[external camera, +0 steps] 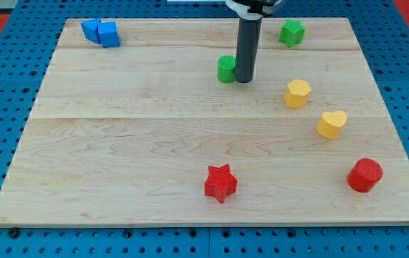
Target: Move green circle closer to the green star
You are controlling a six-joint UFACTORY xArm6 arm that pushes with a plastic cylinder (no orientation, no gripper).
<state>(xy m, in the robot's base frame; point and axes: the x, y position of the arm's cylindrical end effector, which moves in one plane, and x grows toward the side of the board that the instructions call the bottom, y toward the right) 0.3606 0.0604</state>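
Note:
The green circle (pixel 225 69) sits on the wooden board (pixel 118 143) near the top middle. My tip (pixel 244 79) is at the lower end of the dark rod, right beside the green circle on its right, touching or almost touching it. The green star (pixel 291 32) lies near the board's top edge, up and to the right of the rod, apart from the circle.
Two blue blocks (pixel 100 32) sit together at the top left. A yellow hexagon (pixel 298 94) and a yellow heart (pixel 331 124) lie at the right. A red star (pixel 220 183) is at the bottom middle, a red circle (pixel 364 175) at the bottom right.

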